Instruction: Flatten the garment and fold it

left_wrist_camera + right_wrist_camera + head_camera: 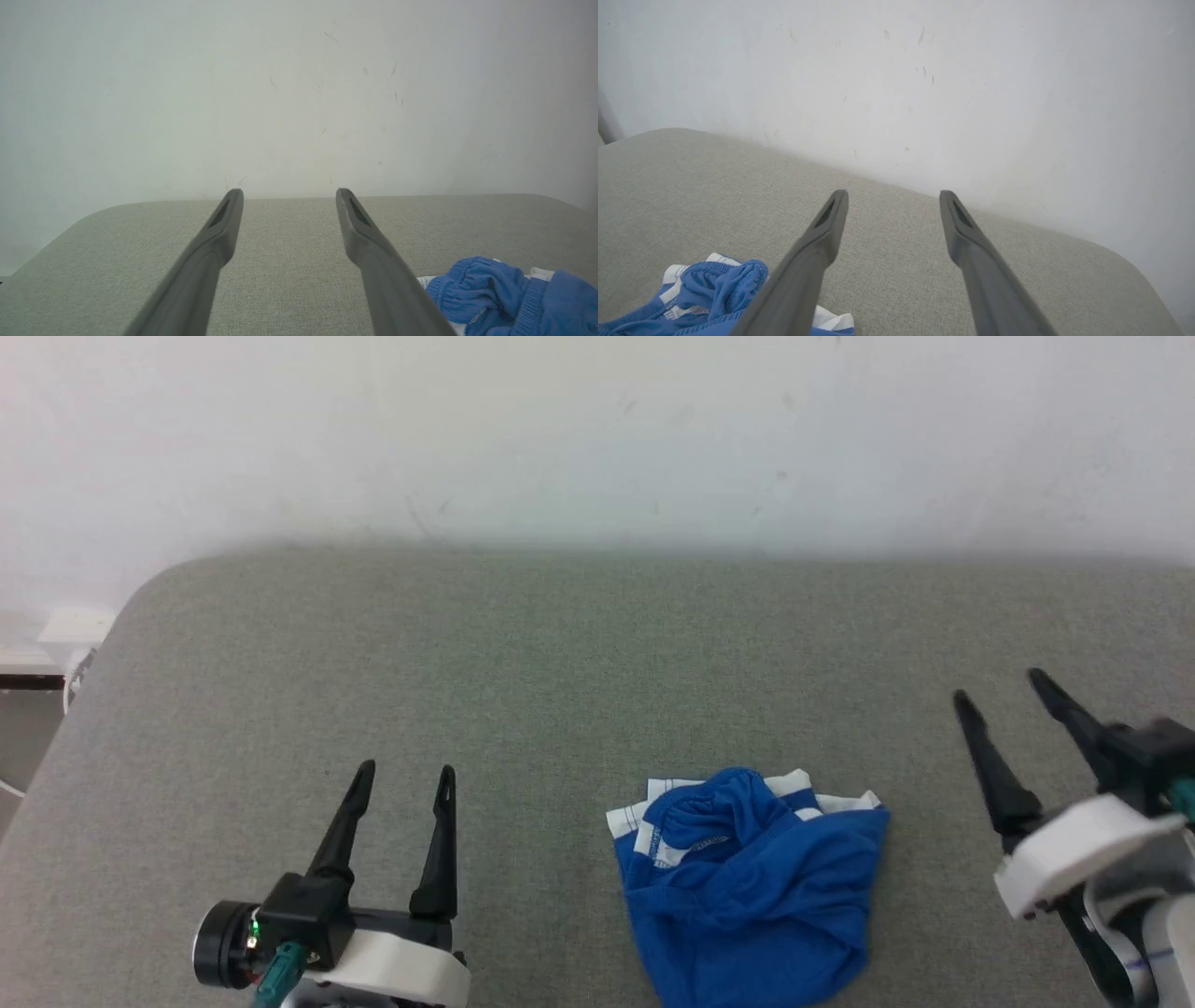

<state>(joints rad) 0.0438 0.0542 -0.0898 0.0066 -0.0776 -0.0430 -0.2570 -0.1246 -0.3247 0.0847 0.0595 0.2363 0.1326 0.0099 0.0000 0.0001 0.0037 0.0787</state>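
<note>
The garment (747,887) is a crumpled royal-blue heap with white waistband showing at its far edge, lying near the front of the grey padded surface (597,653). It also appears at the lower right of the left wrist view (504,294) and the lower left of the right wrist view (710,294). My left gripper (403,779) hovers open to the garment's left, nothing between its fingers. My right gripper (1001,689) stands open to the garment's right, tilted leftward, also with nothing in it. Neither gripper touches the cloth.
A white wall (597,439) rises right behind the padded surface. The surface's rounded left corner (149,588) drops off toward a pale object (70,625) beside it. Its right corner (1125,261) curves off in the right wrist view.
</note>
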